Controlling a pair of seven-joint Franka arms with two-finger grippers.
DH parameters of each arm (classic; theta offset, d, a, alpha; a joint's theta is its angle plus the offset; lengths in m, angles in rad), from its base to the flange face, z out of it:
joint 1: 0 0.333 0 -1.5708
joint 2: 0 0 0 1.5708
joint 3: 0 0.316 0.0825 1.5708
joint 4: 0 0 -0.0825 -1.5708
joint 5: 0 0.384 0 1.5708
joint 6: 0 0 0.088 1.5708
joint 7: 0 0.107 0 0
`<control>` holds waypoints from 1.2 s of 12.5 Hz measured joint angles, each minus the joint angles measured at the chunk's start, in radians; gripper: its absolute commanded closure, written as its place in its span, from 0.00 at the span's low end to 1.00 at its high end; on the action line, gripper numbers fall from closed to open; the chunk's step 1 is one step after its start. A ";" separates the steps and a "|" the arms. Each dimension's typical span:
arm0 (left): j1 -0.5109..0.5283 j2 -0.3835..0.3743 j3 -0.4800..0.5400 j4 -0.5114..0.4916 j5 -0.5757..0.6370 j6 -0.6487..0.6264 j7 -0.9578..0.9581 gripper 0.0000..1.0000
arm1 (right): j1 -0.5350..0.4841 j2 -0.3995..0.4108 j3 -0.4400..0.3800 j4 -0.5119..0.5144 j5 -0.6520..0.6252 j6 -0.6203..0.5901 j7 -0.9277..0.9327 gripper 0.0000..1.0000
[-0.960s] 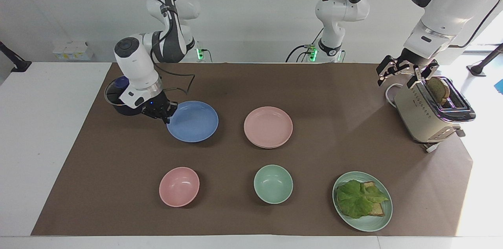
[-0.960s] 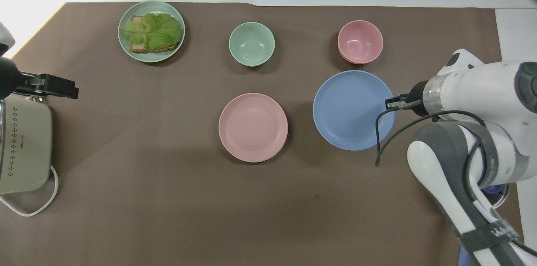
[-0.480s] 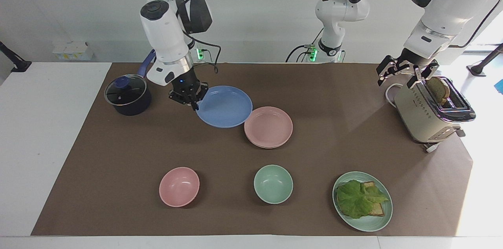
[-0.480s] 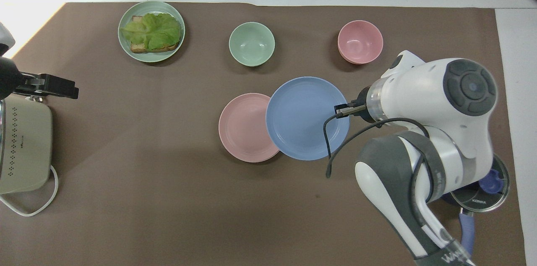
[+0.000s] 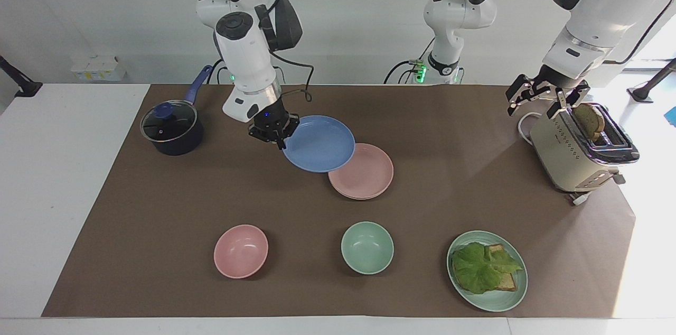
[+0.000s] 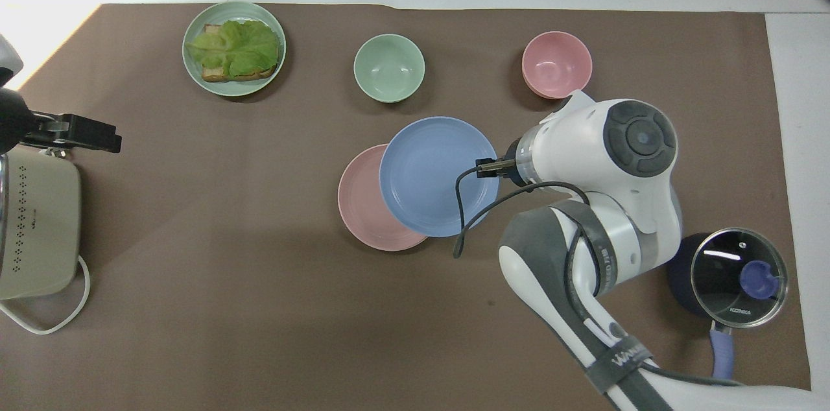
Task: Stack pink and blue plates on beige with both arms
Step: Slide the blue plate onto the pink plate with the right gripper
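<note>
Three plates show, all round, shallow and matte: a blue plate (image 5: 319, 143) at the frame's centre, a pink plate (image 5: 364, 174) partly under it on the brown mat, and a mint plate (image 5: 494, 300) with lettuce at lower right. Two deeper bowls sit below: pink bowl (image 5: 241, 251) and mint bowl (image 5: 367, 247). The right gripper (image 5: 278, 142) is clamped on the blue plate's rim, holding it over the pink one. The left gripper (image 5: 544, 98), fingers apart, hovers by the toaster (image 5: 575, 152) at upper right.

Matte blue plate (image 5: 319, 143), glass-lidded dark pot (image 5: 171, 128), brown paper-like table cover (image 5: 158, 208)
</note>
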 measured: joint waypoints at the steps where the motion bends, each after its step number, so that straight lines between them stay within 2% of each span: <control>1: 0.000 0.000 0.000 0.000 0.000 0.000 0.000 0.00 | 0.022 0.022 0.000 0.000 0.001 0.022 0.029 1.00; 6: 0.000 0.000 0.000 0.000 0.000 0.000 0.000 0.00 | 0.116 0.108 0.002 -0.004 0.002 0.092 0.140 1.00; 9: 0.000 0.000 0.000 0.000 0.000 0.000 0.000 0.00 | 0.128 0.124 0.002 -0.018 0.002 0.113 0.141 1.00; 10: 0.000 0.000 0.000 0.000 0.000 0.000 0.000 0.00 | 0.127 0.124 0.000 -0.018 0.002 0.114 0.141 0.96; 12: 0.000 0.000 0.000 0.000 0.000 0.000 0.000 0.00 | 0.127 0.124 -0.001 -0.018 0.002 0.115 0.141 0.27; 15: 0.000 0.000 0.000 0.000 0.000 0.000 0.000 0.00 | 0.127 0.122 -0.002 -0.013 0.002 0.121 0.142 0.22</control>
